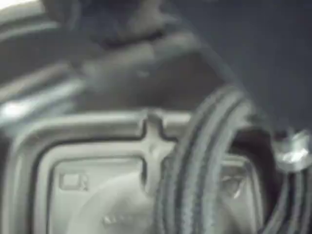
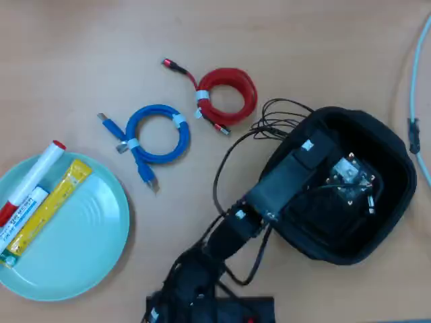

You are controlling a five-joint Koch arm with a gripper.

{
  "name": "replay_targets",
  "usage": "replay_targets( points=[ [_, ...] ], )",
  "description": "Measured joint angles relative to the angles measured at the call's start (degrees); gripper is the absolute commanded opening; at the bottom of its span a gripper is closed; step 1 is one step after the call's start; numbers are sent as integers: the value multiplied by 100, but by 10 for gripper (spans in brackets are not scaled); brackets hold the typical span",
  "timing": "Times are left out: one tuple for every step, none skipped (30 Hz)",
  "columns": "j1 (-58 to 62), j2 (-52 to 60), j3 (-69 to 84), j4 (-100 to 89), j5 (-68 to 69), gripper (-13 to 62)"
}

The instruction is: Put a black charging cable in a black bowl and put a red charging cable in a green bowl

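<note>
Arm's gripper [image 2: 350, 176] reached inside deep matte black bowl [image 2: 390, 145]; jaw state could not tell. Thin coiled black cable [image 1: 195, 165] hung over bowl floor, light, floppy; best taken across bundled loops

Blurred, dim, grey wrist view; evenly lit, sharp overhead view, soft shadows.

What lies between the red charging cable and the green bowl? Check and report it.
The blue coiled cable lies right between the red charging cable and the green bowl. In the bowl, a marker and a yellow packet fill its left part in the overhead view.
</note>
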Motion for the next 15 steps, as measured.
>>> replay_targets(
  points=[
    [-9,229,-9,70,0,409],
    [-18,501,-9,123,-9,409],
    [-44,817,-9,158,-9,409],
    [-123,1134,-18,193,-9,409],
    [-229,1433,-18,220,-9,409],
    [-387,1731,-18,255,-9,409],
    [-571,2013,-18,281,-9,409],
    [-773,2294,18,299,-9,410],
    [-1011,2566,141,316,-9,410],
    [-1266,2839,334,334,-18,410],
    [-1503,3059,580,352,-18,410],
    [-1767,3217,817,360,-18,410],
    [-2065,3296,1002,369,-9,410],
    [-2373,3313,1116,360,-18,413],
    [-2681,3313,1204,360,-18,415]
  ],
)
